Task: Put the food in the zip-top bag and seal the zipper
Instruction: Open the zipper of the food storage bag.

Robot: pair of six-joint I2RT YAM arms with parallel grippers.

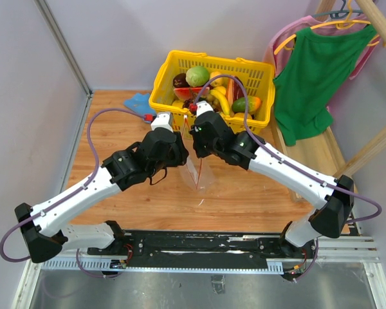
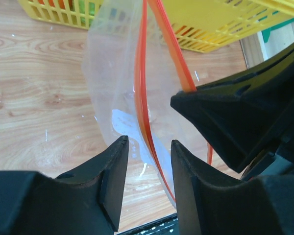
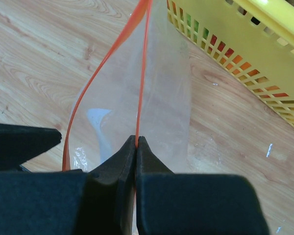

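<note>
your right gripper (image 3: 136,145) is clamped on the thin orange-red zipper strip (image 3: 143,68) of the clear, crinkly plastic zip-top bag (image 3: 164,107); your left gripper (image 2: 149,164) gapes, fingers astride that strip. toy fruits (image 1: 197,75) fill the yellow lattice basket (image 1: 212,59).

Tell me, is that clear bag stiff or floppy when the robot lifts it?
Probably floppy: the zip-top bag is thin, wrinkled film hanging from the right gripper. Likely very light, since it looks empty. Its zipper bows apart, so it probably bends easily.
</note>
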